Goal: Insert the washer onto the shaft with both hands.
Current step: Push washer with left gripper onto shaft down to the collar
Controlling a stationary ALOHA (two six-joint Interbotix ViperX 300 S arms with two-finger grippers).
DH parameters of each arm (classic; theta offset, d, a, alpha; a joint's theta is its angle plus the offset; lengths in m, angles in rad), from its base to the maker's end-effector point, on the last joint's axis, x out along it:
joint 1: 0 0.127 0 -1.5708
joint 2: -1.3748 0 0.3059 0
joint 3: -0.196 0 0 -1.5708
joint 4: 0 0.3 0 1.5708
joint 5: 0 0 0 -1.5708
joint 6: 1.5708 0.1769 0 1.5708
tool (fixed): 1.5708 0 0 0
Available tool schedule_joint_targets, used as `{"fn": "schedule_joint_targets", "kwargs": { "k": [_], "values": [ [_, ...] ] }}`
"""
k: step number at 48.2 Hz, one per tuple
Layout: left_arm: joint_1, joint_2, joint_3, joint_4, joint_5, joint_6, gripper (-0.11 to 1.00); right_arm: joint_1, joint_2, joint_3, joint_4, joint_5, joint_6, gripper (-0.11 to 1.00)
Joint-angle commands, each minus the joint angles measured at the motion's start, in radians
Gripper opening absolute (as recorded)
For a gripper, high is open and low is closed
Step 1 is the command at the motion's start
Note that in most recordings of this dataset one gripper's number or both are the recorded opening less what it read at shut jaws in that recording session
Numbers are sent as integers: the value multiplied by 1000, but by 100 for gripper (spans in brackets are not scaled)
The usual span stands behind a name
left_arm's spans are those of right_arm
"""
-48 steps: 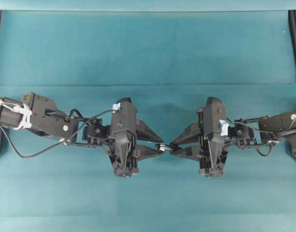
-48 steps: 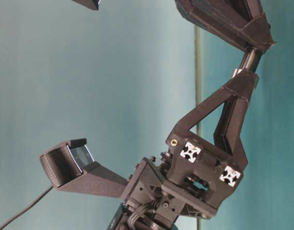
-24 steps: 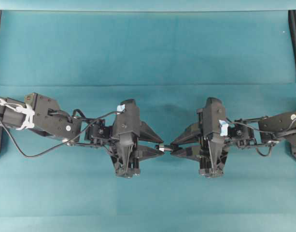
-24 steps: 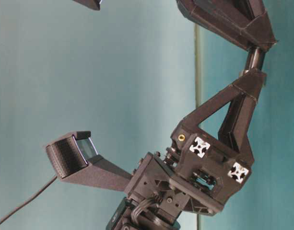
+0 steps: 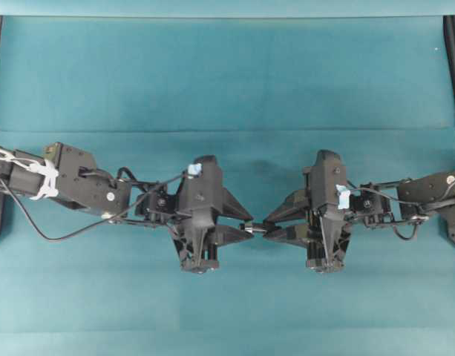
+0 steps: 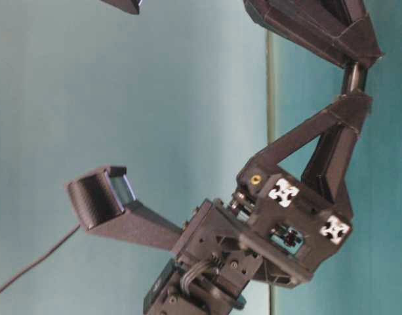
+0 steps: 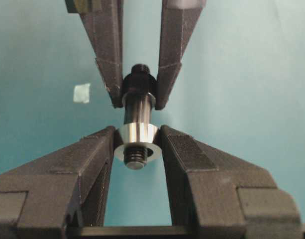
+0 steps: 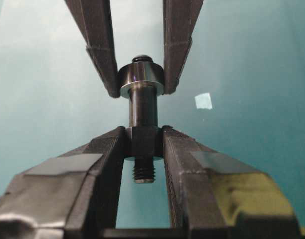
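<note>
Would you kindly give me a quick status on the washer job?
Left gripper shut on washer. Right gripper shut on shaft. Washer already over shaft's threaded tip. Nothing in the way.

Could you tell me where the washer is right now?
In the left wrist view the washer sits on the shaft, gripped by the left gripper, mid-air at centre table.

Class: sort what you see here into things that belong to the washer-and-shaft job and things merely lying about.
Belonging to the job:
- small silver metal ring washer
- dark grey stepped metal shaft
- black left gripper, holding the washer
- black right gripper, holding the shaft

Lying about:
- pale-blue tape scrap
- teal table cloth
</note>
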Motion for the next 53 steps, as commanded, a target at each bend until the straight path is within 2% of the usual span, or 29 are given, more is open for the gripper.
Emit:
{"fn": "schedule_joint_targets", "kwargs": {
  "k": [1,8,45,53],
  "values": [
    [-2,0,-40,2,15,18,37,-6,-6,-29,-2,-9,-2,0],
    [0,2,-60,2,46,44,37,-6,0,-35,-3,-9,-2,0],
    [8,-8,-75,2,64,48,37,-5,8,-38,-5,5,-5,0],
    [15,-11,-97,2,106,48,37,-6,9,-38,-8,5,-5,0]
  ]
}}
